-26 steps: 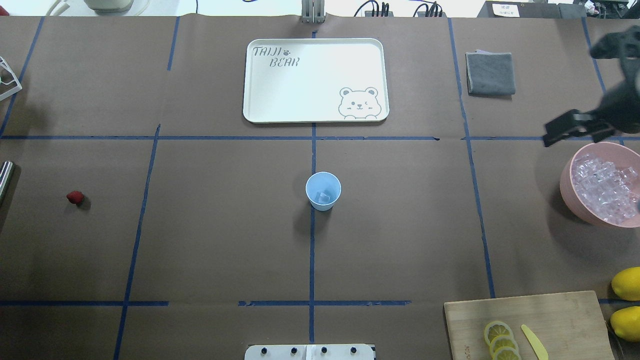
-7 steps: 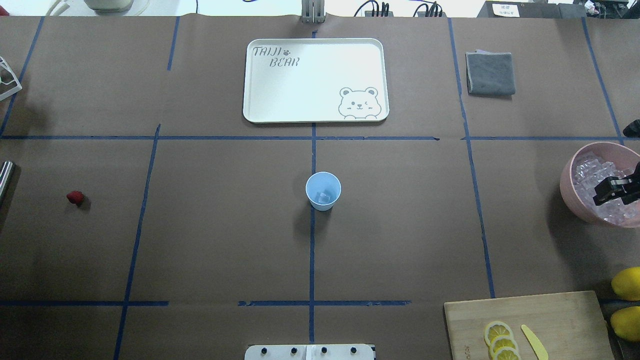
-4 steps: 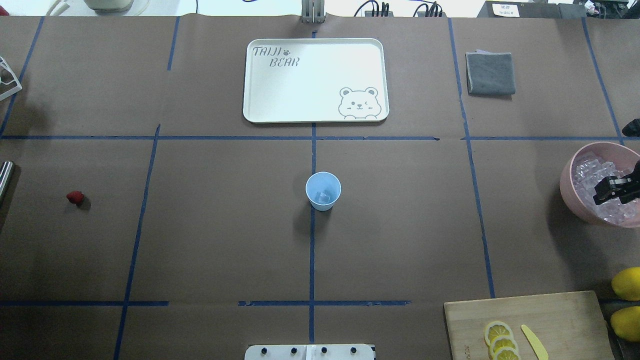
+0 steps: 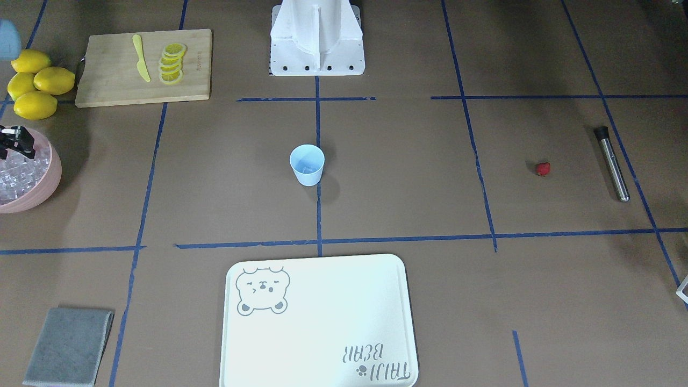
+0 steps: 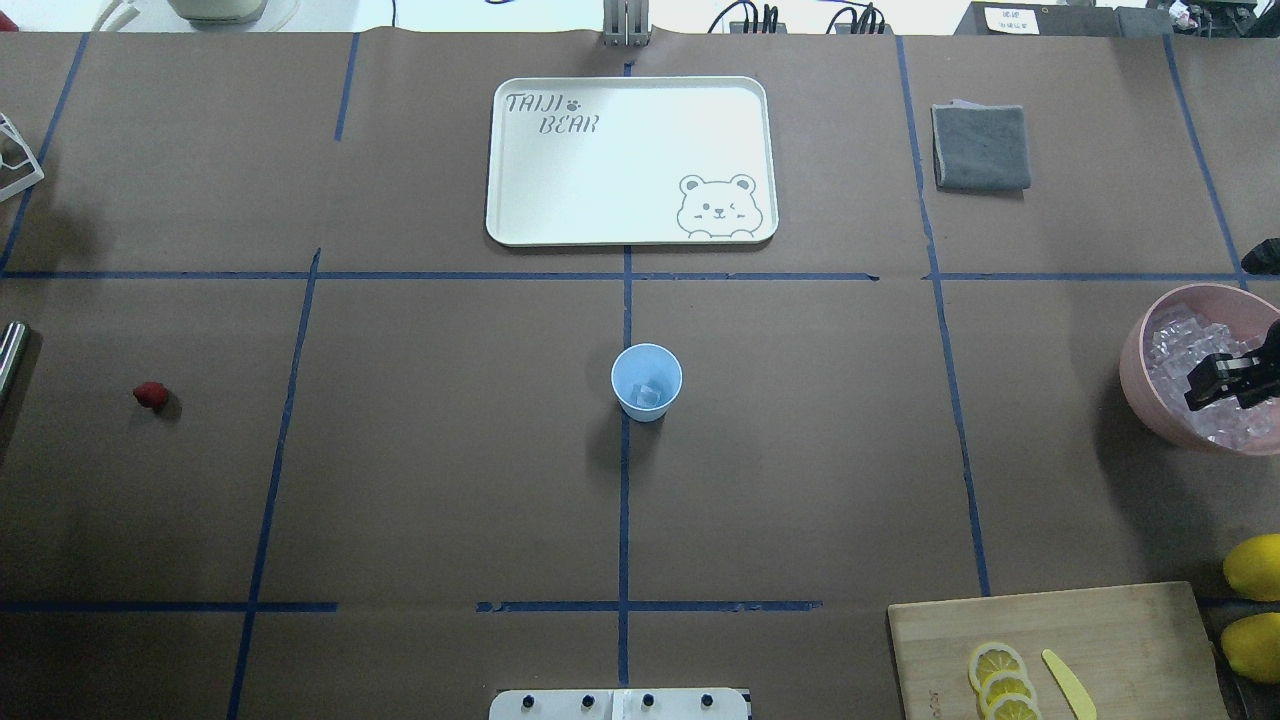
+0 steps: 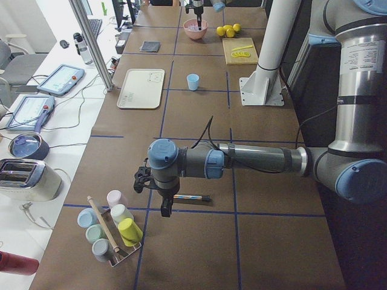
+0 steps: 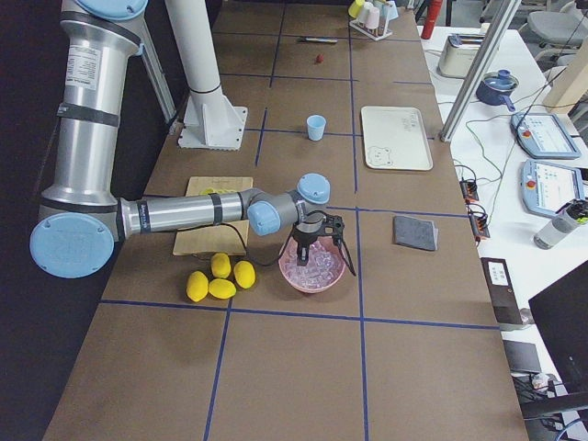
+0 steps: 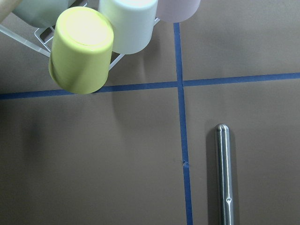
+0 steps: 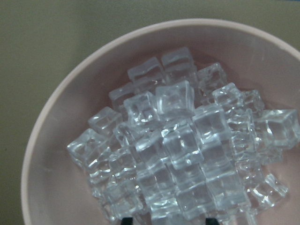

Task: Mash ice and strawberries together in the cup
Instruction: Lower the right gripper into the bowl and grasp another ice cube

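Observation:
The light blue cup stands upright at the table's middle with one ice cube in it. A small red strawberry lies alone far to the left. More ice fills the pink bowl at the right edge. My right gripper hangs low over that ice, open, its fingertips just showing at the wrist view's bottom edge. My left gripper hovers beside a metal muddler; I cannot tell whether it is open or shut.
A white bear tray and a grey cloth lie at the far side. A cutting board carries lemon slices and a yellow knife, with lemons beside it. A rack of coloured cups stands near my left gripper.
My right gripper came down from behind the pink bowl to just over the ice. In the last second it has barely shifted. Cup and strawberry have stayed put.

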Robot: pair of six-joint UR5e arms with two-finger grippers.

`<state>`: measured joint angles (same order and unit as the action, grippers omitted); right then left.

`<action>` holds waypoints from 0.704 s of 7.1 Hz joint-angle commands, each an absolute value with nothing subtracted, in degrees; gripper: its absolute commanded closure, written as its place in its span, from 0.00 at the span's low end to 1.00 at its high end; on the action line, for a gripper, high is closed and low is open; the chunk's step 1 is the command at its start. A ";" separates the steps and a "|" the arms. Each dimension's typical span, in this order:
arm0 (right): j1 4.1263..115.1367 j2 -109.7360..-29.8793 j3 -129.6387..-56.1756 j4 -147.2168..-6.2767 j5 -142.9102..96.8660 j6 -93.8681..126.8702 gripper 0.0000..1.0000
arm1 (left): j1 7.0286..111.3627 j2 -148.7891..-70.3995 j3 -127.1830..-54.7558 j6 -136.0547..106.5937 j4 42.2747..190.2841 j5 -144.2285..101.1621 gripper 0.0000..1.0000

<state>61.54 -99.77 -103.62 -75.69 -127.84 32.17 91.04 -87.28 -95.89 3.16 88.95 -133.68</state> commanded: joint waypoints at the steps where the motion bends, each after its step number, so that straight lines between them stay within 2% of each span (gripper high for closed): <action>1: 61.35 -99.84 -103.54 -75.76 -127.71 32.17 0.39 | 90.97 -87.28 -95.89 3.25 88.95 -133.68 0.00; 2: 61.26 -99.76 -103.19 -75.76 -127.71 32.17 0.39 | 91.05 -87.28 -95.98 3.16 88.95 -133.68 0.00; 3: 61.26 -99.84 -103.18 -75.76 -127.71 32.17 0.48 | 90.97 -87.28 -95.98 3.16 88.95 -133.68 0.00; 5: 61.17 -99.84 -103.36 -75.85 -127.71 31.99 0.91 | 91.05 -87.28 -96.06 3.16 88.95 -133.68 0.00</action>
<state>61.21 -99.83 -103.24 -75.82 -127.71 32.08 91.02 -87.28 -96.03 3.17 88.95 -133.68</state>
